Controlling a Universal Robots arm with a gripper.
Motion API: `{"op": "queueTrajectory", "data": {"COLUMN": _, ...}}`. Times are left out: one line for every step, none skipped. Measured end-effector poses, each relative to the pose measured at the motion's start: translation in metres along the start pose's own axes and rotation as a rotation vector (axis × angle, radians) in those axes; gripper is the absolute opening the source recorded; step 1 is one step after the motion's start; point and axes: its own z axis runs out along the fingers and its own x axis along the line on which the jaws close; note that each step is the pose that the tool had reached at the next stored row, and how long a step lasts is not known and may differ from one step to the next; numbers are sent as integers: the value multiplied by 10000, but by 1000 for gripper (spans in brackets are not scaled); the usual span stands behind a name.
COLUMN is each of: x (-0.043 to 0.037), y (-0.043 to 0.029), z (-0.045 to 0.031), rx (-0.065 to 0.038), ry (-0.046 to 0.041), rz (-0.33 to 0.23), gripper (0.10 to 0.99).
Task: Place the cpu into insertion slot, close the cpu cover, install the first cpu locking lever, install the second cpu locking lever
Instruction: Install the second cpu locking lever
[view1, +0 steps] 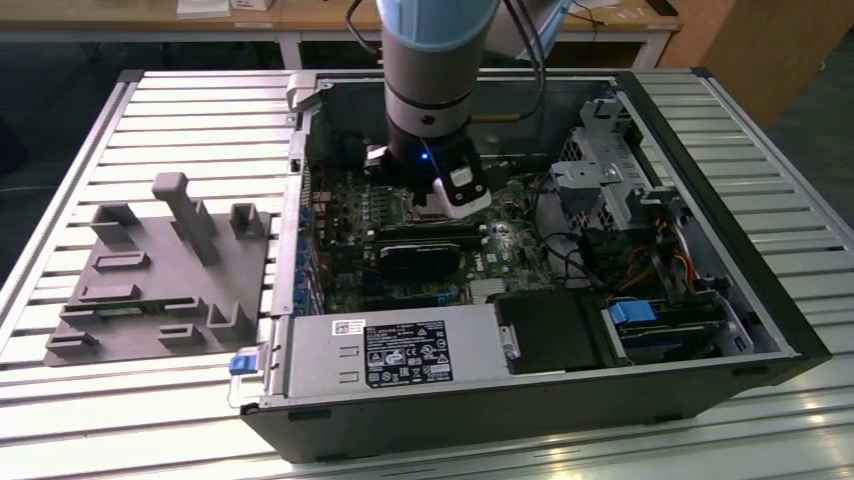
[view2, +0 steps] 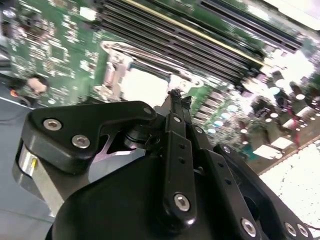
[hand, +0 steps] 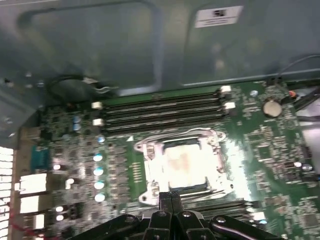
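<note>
- Since the small flat square cpu with its dull silver-tan metal top (hand: 182, 167) already sits in the square black insertion slot with its metal rim (hand: 150, 187) on the green circuit board (hand: 270, 150), and the thin silver-grey cpu cover frame (hand: 220, 142) appears to lie down around it, I judge the work to be at the locking-lever steps
- The thin wire levers are hard to follow; one pale wire shows along the far edge of the cover in the first wrist view, but whether it is latched I cannot tell
- The black gripper (hand: 171, 196) has its fingertips pressed together with nothing between them, poised at the near edge of the socket, just beside the cpu
- In the exterior view the grey arm (view1: 430, 90) reaches down into the open black computer case (view1: 747, 330), which rests on a slatted metal worktop (view1: 120, 150)
- Any lever work here calls for a narrow tip catching a thin wire beside crowded black memory slots (hand: 160, 107), so I judge that a slip could scrape the board
</note>
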Motion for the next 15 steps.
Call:
{"op": "queueTrajectory", "data": {"x": -39, "y": 6, "z": 2, "rx": 1, "ry": 10, "rz": 2, "gripper": 102}}
{"op": "queueTrajectory", "data": {"x": -78, "y": 12, "z": 3, "rx": 3, "ry": 20, "rz": 6, "gripper": 102}}
{"op": "queueTrajectory", "data": {"x": -114, "y": 18, "z": 4, "rx": 7, "ry": 31, "rz": 10, "gripper": 102}}
{"op": "queueTrajectory", "data": {"x": -142, "y": 23, "z": 6, "rx": 24, "ry": 40, "rz": 12, "gripper": 102}}
{"op": "queueTrajectory", "data": {"x": -156, "y": 29, "z": 7, "rx": 65, "ry": 40, "rz": 13, "gripper": 102}}
{"op": "queueTrajectory", "data": {"x": -164, "y": 39, "z": 10, "rx": 146, "ry": 31, "rz": 13, "gripper": 102}}
{"op": "queueTrajectory", "data": {"x": -166, "y": 52, "z": 14, "rx": 256, "ry": 15, "rz": 10, "gripper": 102}}
{"op": "queueTrajectory", "data": {"x": -166, "y": 70, "z": 20, "rx": 376, "ry": -3, "rz": 4, "gripper": 102}}
{"op": "queueTrajectory", "data": {"x": -163, "y": 91, "z": 28, "rx": 500, "ry": -21, "rz": 0, "gripper": 102}}
{"op": "queueTrajectory", "data": {"x": -160, "y": 117, "z": 36, "rx": 611, "ry": -37, "rz": -5, "gripper": 102}}
{"op": "queueTrajectory", "data": {"x": -156, "y": 148, "z": 46, "rx": 698, "ry": -52, "rz": -9, "gripper": 102}}
{"op": "queueTrajectory", "data": {"x": -152, "y": 182, "z": 58, "rx": 759, "ry": -60, "rz": -10, "gripper": 102}}
{"op": "queueTrajectory", "data": {"x": -149, "y": 219, "z": 70, "rx": 813, "ry": -69, "rz": -11, "gripper": 102}}
{"op": "queueTrajectory", "data": {"x": -148, "y": 250, "z": 81, "rx": 863, "ry": -77, "rz": -12, "gripper": 102}}
{"op": "queueTrajectory", "data": {"x": -147, "y": 278, "z": 91, "rx": 926, "ry": -87, "rz": -15, "gripper": 102}}
